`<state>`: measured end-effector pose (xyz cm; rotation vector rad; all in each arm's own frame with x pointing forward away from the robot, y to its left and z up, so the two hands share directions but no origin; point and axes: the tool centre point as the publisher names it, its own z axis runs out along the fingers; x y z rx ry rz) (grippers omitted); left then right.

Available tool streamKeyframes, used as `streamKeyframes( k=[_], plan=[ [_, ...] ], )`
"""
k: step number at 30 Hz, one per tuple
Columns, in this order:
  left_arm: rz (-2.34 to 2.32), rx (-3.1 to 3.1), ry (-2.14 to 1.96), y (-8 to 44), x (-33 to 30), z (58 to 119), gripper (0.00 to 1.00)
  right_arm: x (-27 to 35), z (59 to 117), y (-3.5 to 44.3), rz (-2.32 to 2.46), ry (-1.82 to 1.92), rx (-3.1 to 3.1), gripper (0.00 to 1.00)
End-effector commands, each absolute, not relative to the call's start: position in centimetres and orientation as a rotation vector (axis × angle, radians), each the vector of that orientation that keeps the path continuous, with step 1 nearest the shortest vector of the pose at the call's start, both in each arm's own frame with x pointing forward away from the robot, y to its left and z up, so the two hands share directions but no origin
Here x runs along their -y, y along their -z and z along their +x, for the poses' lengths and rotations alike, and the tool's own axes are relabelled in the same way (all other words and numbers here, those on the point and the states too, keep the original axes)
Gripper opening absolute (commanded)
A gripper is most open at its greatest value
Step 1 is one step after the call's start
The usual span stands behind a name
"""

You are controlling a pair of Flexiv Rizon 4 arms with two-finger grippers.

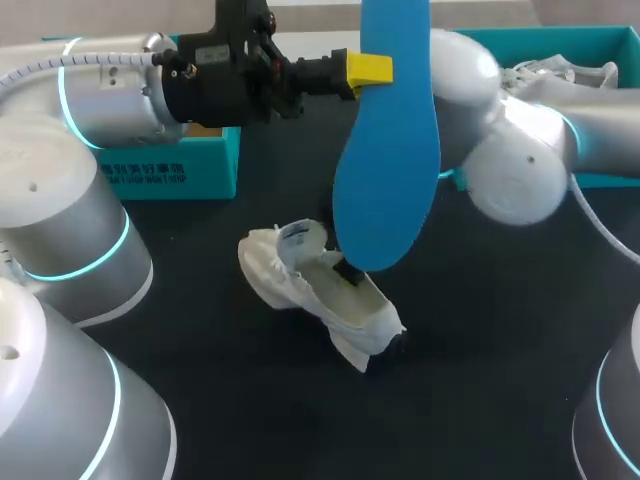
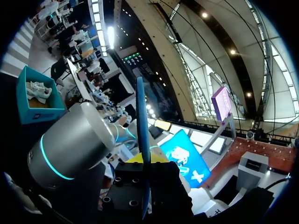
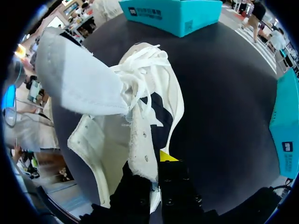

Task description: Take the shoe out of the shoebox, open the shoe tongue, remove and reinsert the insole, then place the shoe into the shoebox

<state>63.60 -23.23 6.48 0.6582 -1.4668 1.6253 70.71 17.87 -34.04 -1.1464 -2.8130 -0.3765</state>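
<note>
The left gripper (image 1: 368,68) pinches the flat, smooth blue insole (image 1: 385,160) upright, aloft; the right gripper (image 3: 156,171) clamps the white fabric shoe (image 1: 320,290) by its eyelet edge.

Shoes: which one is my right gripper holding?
The white shoe on the table, its side pinched by the right gripper; the other shoe lies in the teal box at far right.

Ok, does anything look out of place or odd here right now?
Only the blue insole: it is out of the white shoe, held upright in the air by the left claw. The shoe sits on the table, with the right claw pinching its side wall. Nothing looks spilled or damaged.
</note>
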Motion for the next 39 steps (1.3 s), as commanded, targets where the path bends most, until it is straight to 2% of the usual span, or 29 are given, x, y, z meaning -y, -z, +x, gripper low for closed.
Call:
streamKeyframes(
  k=[1,9,16,28,39],
  plan=[
    [0.659,1.467,-1.626,-6.4,23.2,63.5,0.0,-17.0,70.1,34.1,-1.167,0.531,2.817,0.0],
    [0.659,1.467,-1.626,-6.4,23.2,63.5,0.0,-18.0,69.0,34.2,-1.733,0.545,2.53,0.0],
    [0.659,1.467,-1.626,-6.4,23.2,63.5,0.0,-17.8,67.2,34.0,-1.952,0.476,2.351,0.0],
    [0.659,1.467,-1.626,-6.4,23.2,63.5,0.0,-17.2,67.1,34.3,-2.101,0.456,2.193,0.0],
    [0.659,1.467,-1.626,-6.4,23.2,63.5,0.0,-17.2,69.0,36.1,-1.99,0.44,2.284,0.0]
  ],
)
